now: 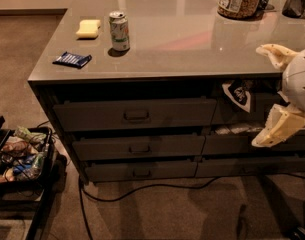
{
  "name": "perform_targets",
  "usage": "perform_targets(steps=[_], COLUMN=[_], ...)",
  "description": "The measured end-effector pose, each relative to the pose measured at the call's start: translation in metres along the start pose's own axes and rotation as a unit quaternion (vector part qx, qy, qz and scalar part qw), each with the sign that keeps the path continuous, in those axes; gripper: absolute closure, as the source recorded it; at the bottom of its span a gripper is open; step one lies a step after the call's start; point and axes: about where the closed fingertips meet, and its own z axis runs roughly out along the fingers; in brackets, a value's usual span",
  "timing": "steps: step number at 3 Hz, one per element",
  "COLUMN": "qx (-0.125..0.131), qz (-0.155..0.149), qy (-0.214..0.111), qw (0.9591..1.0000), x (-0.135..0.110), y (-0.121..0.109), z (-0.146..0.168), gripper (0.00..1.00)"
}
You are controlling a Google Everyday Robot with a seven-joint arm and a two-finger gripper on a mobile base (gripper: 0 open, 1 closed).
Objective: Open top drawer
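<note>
Top drawer (92,115) looks shut or barely ajar, pull (137,115) untouched; jaws hang well apart at right, spread wide, empty. Opening is not yet done.

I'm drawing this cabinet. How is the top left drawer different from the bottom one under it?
The top drawer has a taller front; the bottom drawer has a lower one. The top drawer sits just under the countertop; the bottom drawer sits near the floor. Both are dark grey with a small pull at centre. The gripper hangs open at the right, touching neither.
</note>
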Motion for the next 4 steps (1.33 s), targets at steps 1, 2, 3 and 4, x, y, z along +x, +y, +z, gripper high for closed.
perform_targets(steps=[1,2,3,4], qx=[0.000,0.004,0.020,0.021], qz=[0.000,-0.004,-0.012,0.001], qy=[0.000,-0.010,-0.033,-0.037], qw=[1.0000,0.9999,0.9992,0.9991], x=[0.000,-0.003,-0.009,-0.003], y=[0.000,0.003,0.003,-0.006], z=[0.000,0.016,0.035,0.076], gripper=[0.00,0.00,0.00,0.00])
